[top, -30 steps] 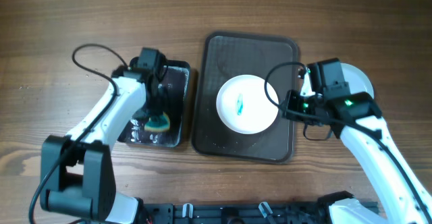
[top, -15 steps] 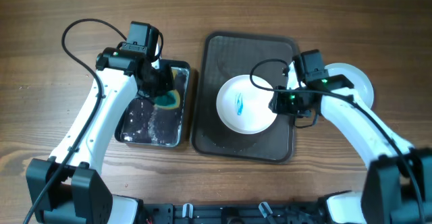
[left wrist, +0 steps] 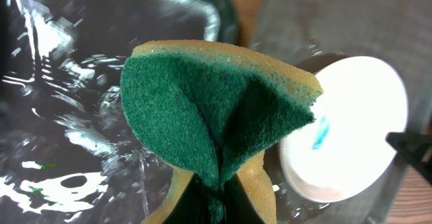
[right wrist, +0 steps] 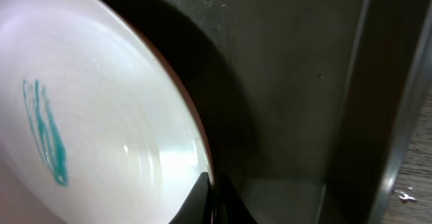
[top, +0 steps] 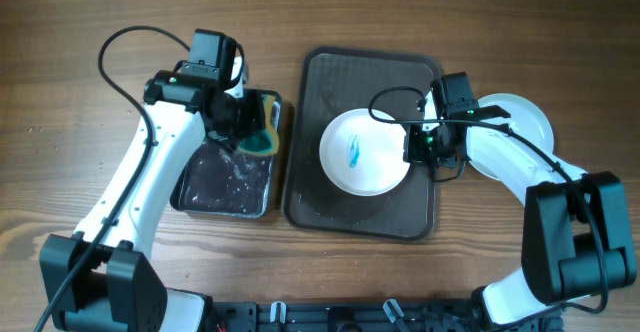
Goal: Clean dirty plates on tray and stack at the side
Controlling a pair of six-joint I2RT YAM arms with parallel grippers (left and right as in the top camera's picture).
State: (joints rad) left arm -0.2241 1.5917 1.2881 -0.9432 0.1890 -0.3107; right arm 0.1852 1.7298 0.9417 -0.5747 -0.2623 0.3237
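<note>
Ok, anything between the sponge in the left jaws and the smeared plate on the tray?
Nothing visible does. The sponge, pinched in the left gripper, hangs over the pan's right edge; only the tray's low rim and bare floor lie before the plate. The right gripper holds the plate's right rim.

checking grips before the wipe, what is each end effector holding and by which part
The left end effector pinches the sponge by its middle, folding it. The right end effector grips the plate by its right rim.
</note>
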